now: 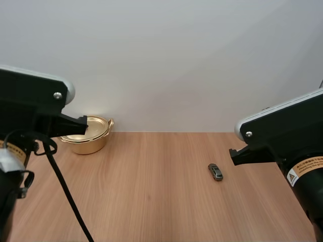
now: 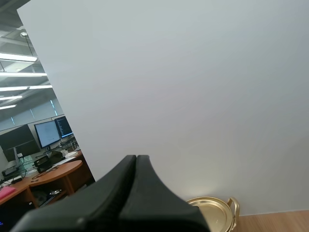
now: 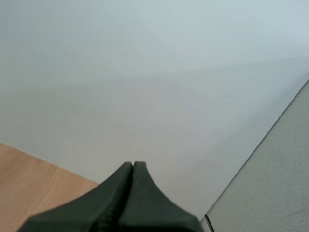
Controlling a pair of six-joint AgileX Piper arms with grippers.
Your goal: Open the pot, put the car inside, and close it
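A small golden pot (image 1: 90,135) with its lid on stands at the back left of the wooden table, close to the white wall. A little grey toy car (image 1: 215,172) lies on the table right of centre. My left gripper (image 2: 136,159) is shut on nothing, its fingers lying together as one dark wedge, raised and pointing toward the wall above the pot (image 2: 215,211). My right gripper (image 3: 133,166) is likewise shut on nothing, aimed at the wall over the table's far right edge. Both arms hover high at the near sides of the table.
A white wall (image 1: 176,60) closes off the back of the wooden table (image 1: 151,196). A grey panel (image 3: 275,183) stands beside the table's right end.
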